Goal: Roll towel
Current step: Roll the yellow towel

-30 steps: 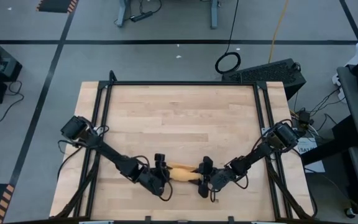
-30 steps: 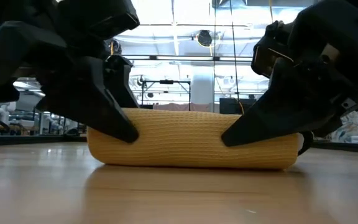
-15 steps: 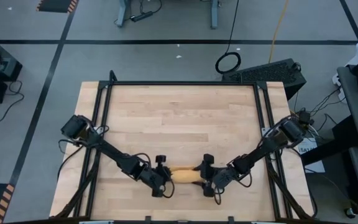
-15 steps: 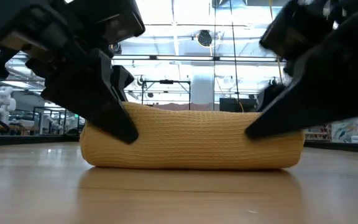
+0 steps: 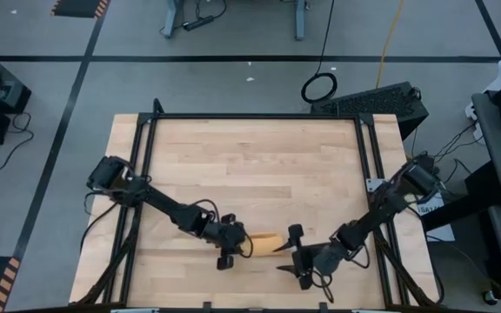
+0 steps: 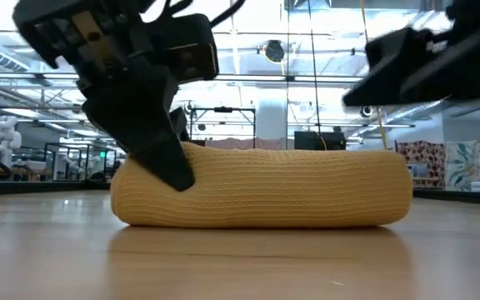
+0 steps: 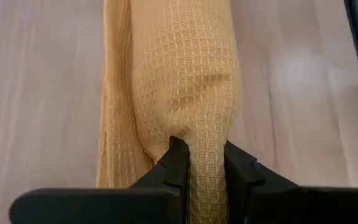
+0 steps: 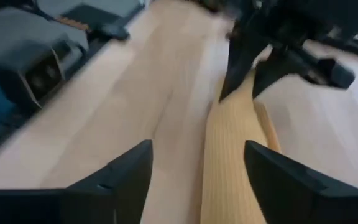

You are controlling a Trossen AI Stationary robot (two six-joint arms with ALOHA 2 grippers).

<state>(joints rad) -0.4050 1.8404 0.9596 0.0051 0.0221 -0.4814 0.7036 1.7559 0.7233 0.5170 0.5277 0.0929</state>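
Two grippers are on this job, and right now only one has cloth. The towel (image 5: 266, 244) lies rolled near the table's front edge, its long axis running left to right between my arms. My left gripper (image 7: 197, 163) is pinched shut on a fold at the roll's left end; the wrist camera shows both fingers squeezing the waffle weave. My right gripper (image 5: 297, 255) hangs just off the right end, jaws spread, holding nothing, the roll stretching straight ahead between its fingers (image 8: 114, 180). So the left is the nearer hand, already attached. Compared with a second ago, the right has let go and pulled back from the towel, while the left has closed and stayed at about the same spot on the roll
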